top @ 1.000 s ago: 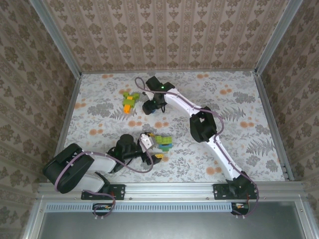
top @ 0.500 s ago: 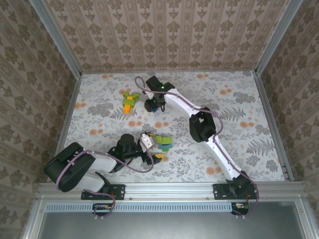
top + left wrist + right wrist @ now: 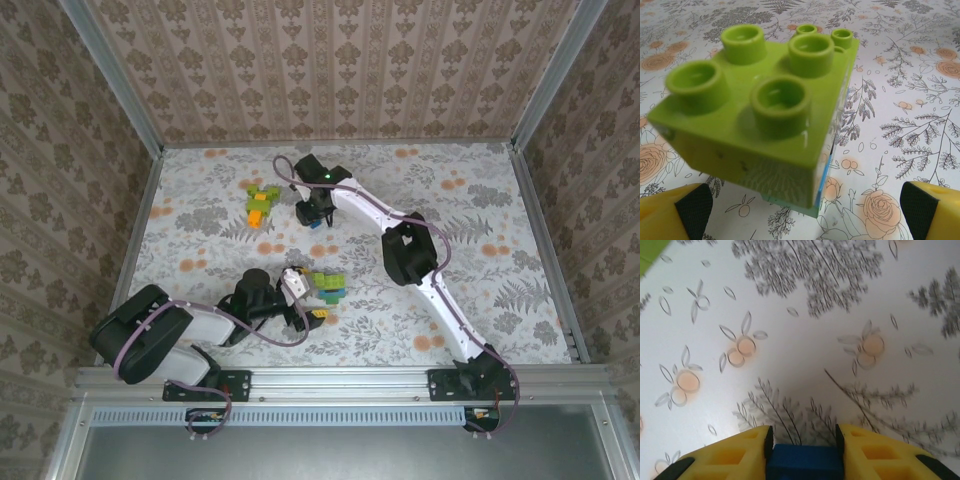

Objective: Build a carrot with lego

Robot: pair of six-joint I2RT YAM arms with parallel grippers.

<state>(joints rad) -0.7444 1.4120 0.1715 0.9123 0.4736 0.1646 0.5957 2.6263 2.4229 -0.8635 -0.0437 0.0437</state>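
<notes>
My right gripper reaches to the far middle of the table and is shut on a blue lego brick, which sits squeezed between its yellow fingers just above the cloth. The same blue brick peeks out below the gripper in the top view. To its left lies a small cluster of green and orange lego. My left gripper is open near the front, just left of a stack with a light green brick on top of blue and teal ones. This stack stands untouched between the wide fingers.
The floral tablecloth covers the table, walled by patterned panels. A metal rail runs along the near edge. A light green corner shows at the top left of the right wrist view.
My right gripper has closed on the blue brick and shifted slightly right. The left arm and its stack have stayed still.
</notes>
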